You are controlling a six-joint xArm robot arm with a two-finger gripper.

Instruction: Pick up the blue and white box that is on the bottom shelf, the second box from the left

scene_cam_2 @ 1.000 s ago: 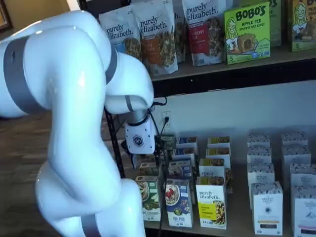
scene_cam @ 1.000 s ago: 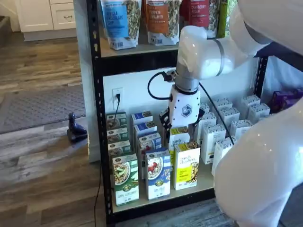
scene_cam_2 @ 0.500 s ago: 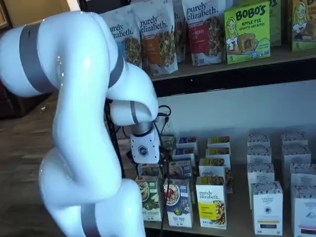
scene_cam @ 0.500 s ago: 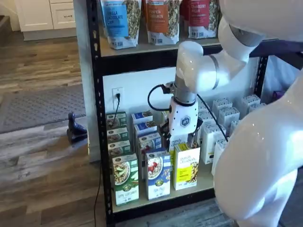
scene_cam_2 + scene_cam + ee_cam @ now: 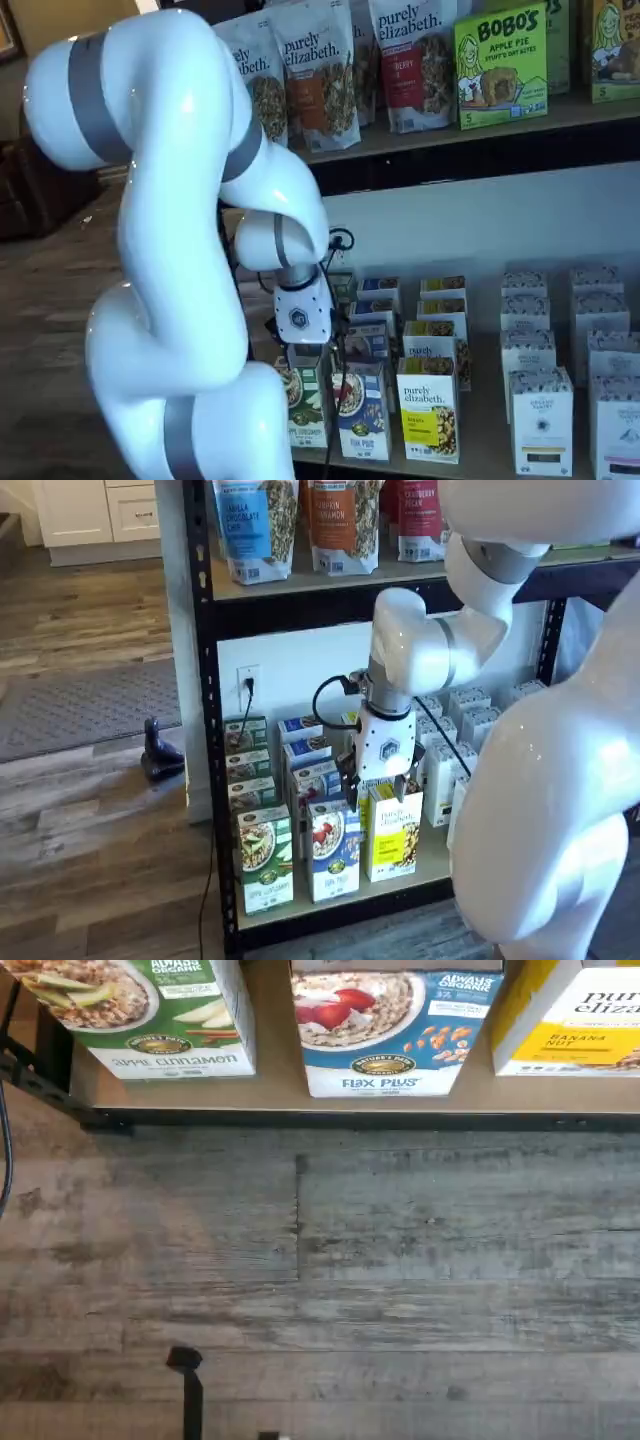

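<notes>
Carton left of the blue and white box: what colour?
Green and white, clearest in a shelf view.

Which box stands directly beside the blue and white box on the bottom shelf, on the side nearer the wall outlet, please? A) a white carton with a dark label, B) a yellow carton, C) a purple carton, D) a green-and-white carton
D: in a shelf view the green-and-white carton stands next to the blue and white box on the outlet side, at the front of the bottom shelf; the yellow carton is on its other side.
</notes>
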